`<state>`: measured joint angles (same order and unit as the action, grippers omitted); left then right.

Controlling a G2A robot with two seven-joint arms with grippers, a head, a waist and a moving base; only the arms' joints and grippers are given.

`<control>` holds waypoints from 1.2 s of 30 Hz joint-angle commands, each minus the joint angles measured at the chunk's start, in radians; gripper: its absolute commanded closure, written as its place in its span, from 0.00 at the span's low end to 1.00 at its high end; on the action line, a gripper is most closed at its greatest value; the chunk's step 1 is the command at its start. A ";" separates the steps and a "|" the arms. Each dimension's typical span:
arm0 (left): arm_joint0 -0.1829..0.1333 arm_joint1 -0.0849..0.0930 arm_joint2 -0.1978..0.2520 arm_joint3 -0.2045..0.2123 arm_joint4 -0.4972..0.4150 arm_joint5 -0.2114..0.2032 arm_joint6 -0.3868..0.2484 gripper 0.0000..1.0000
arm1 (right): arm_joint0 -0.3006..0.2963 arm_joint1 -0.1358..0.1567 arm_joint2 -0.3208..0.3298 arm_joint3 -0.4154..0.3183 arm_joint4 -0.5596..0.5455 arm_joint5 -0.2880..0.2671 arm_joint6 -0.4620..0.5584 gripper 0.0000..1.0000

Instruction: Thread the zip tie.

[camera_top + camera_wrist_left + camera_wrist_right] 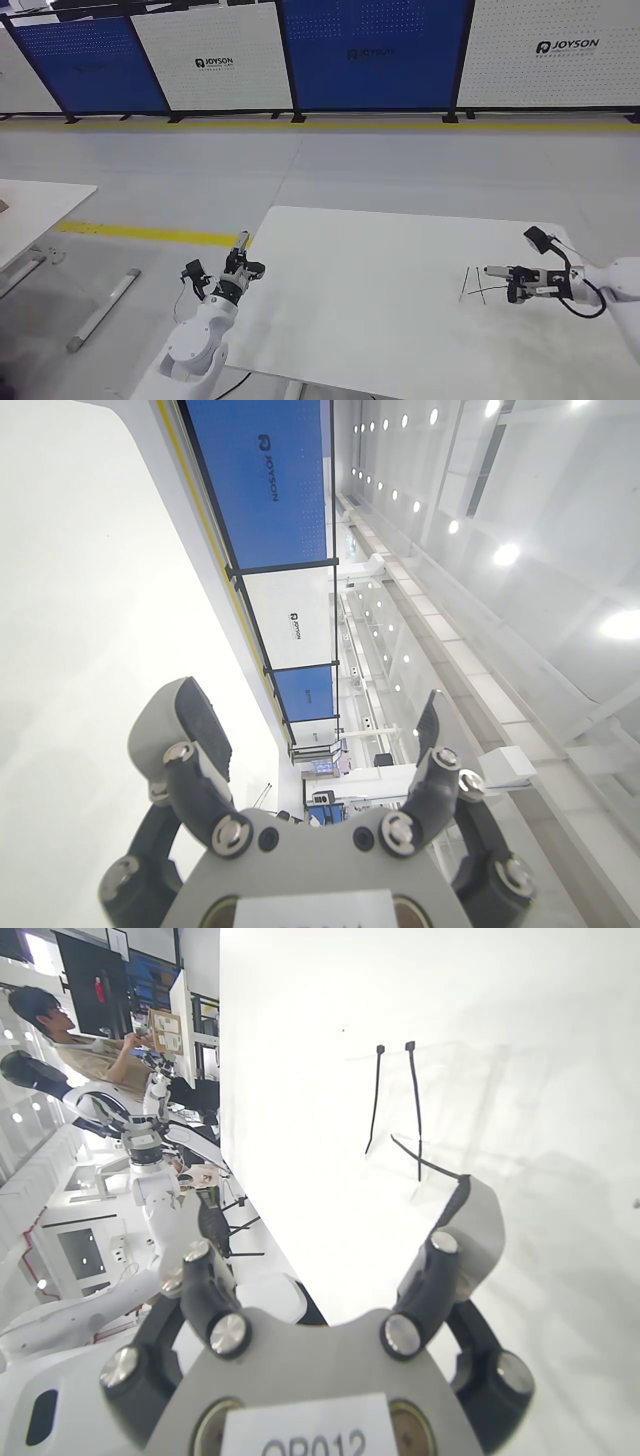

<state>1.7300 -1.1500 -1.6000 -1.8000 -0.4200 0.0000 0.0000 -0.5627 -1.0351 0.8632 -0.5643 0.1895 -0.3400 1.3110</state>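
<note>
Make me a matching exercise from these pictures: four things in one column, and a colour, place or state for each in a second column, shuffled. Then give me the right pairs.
Column one:
1. left hand
2. right hand
3. zip ties
4. table

Column two:
A. black, lying on the tabletop
B. open, holding nothing, at the table's left edge, far from the zip ties
C. white, with a flat top
D. open, close beside the zip ties

Pairs: 1-B, 2-D, 3-A, 4-C
</note>
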 commanded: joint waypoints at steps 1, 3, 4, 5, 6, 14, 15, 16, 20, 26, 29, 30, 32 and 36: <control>0.000 0.000 0.000 0.000 0.000 0.000 0.000 0.00 | 0.000 0.000 0.000 0.000 0.000 0.000 0.000 0.00; 0.000 0.000 0.000 0.000 0.000 0.000 0.000 0.00 | 0.000 0.001 -0.003 -0.001 -0.031 0.016 -0.048 0.00; 0.000 0.000 0.000 0.000 0.000 0.000 0.000 0.00 | -0.009 0.001 -0.008 -0.019 -0.057 0.041 -0.099 0.00; 0.000 0.000 0.000 0.000 0.000 0.000 0.000 0.00 | -0.020 0.002 -0.007 -0.039 -0.061 0.058 -0.122 0.00; 0.000 0.000 0.000 0.000 0.000 0.000 0.000 0.00 | -0.029 0.005 0.000 -0.053 -0.062 0.080 -0.136 0.00; 0.000 0.000 0.000 0.000 0.000 0.000 0.000 0.00 | -0.094 0.036 0.056 -0.135 -0.079 0.158 -0.221 0.00; 0.000 0.000 0.000 0.000 0.000 0.000 0.000 0.00 | -0.101 0.040 0.063 -0.147 -0.079 0.162 -0.220 0.00; 0.000 0.000 0.000 0.000 0.000 0.000 0.000 0.00 | -0.109 0.044 0.070 -0.158 -0.080 0.167 -0.219 0.00; 0.000 0.000 0.000 0.000 0.000 0.000 0.000 0.00 | -0.126 0.053 0.085 -0.198 -0.095 0.204 -0.220 0.00; 0.000 0.000 0.000 0.000 0.000 0.000 0.000 0.00 | -0.130 0.053 0.088 -0.207 -0.094 0.196 -0.215 0.00; 0.000 0.000 0.000 0.000 0.000 0.000 0.000 0.00 | -0.130 0.053 0.088 -0.207 -0.094 0.196 -0.215 0.00; 0.000 0.000 0.000 0.000 0.000 0.000 0.000 0.00 | -0.130 0.053 0.088 -0.207 -0.094 0.196 -0.215 0.00; 0.000 0.000 0.000 0.000 0.000 0.000 0.000 0.00 | -0.130 0.053 0.088 -0.207 -0.094 0.196 -0.215 0.00; 0.000 0.000 0.000 0.000 0.000 0.000 0.000 0.00 | -0.144 0.051 0.080 -0.237 -0.129 0.233 -0.257 0.00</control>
<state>1.7300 -1.1500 -1.6000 -1.8000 -0.4200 0.0000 0.0000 -0.7055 -0.9832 0.9436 -0.7958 0.0650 -0.1191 1.0608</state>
